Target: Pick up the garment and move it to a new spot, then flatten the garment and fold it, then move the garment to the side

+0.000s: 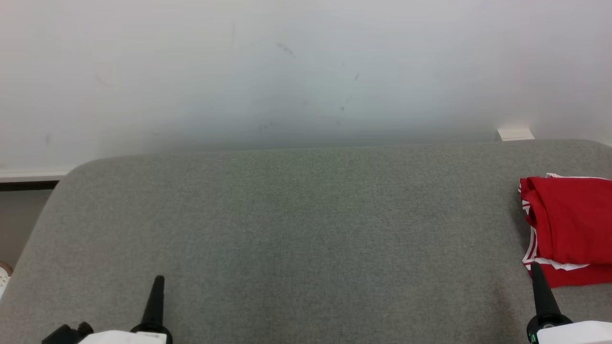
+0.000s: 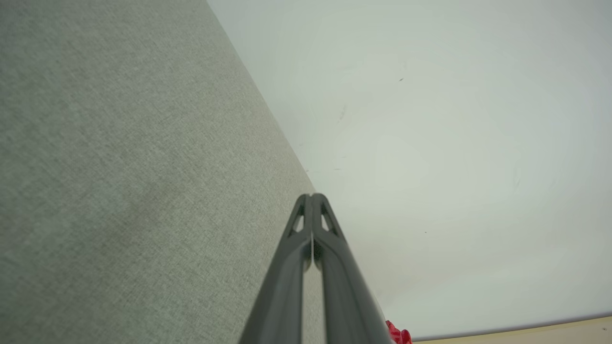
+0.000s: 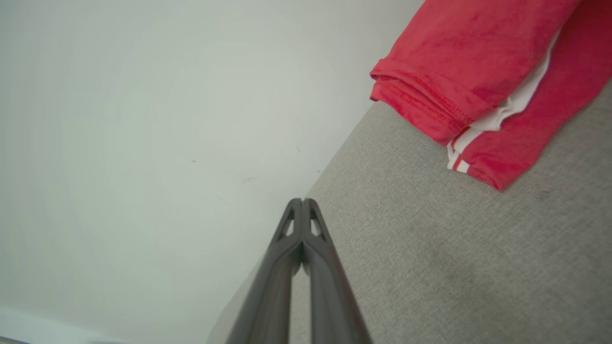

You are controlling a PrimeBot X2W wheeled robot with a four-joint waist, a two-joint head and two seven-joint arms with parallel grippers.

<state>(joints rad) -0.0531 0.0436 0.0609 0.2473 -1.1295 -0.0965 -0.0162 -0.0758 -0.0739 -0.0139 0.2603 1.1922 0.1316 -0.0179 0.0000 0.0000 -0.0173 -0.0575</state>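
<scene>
Head view: folded red garment (image 1: 569, 224), woven grey pad (image 1: 306, 229), left gripper (image 1: 159, 280), right gripper (image 1: 535, 267) closed.

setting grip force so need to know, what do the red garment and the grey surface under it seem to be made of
The garment: looks like a soft knit, perhaps fleece or cotton jersey, matte with a slightly fuzzy nap; stitched hems and white striped trim show. The grey surface: seems a woven upholstery cloth, matte, with a fine crosshatch weave.

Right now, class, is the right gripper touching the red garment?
Apart. The right wrist view shows bare grey surface between the shut right gripper and the garment.
</scene>
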